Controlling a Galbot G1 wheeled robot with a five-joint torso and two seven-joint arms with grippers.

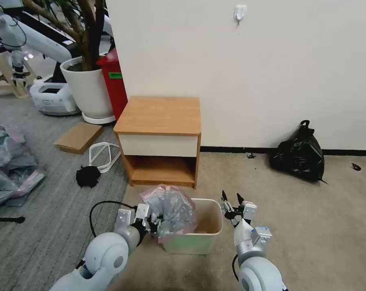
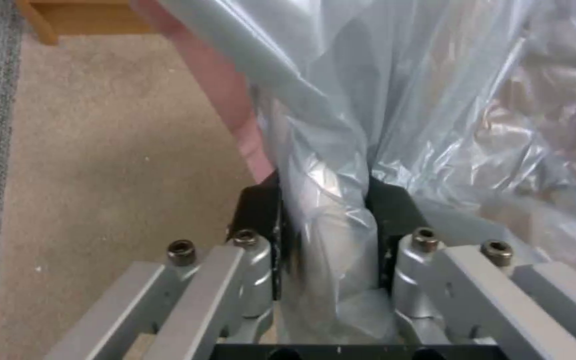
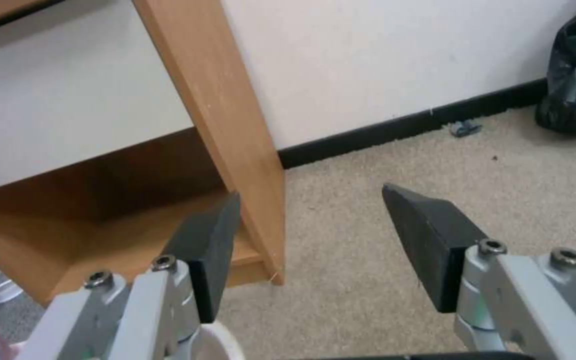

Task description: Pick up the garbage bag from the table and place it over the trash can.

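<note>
The table (image 1: 158, 115) stands against the wall, its top bare. In front of it on the floor, the trash can (image 1: 199, 238) has the garbage bag (image 1: 171, 210) bunched over its left side, not yet spread around the rim. The left gripper (image 1: 152, 224) pinches a fold of the bag. The right gripper (image 1: 232, 201) hovers by the can's right edge, jaws partly open and holding nothing, probably ready to take the far side.

Even indoor light, soft shadows
</note>
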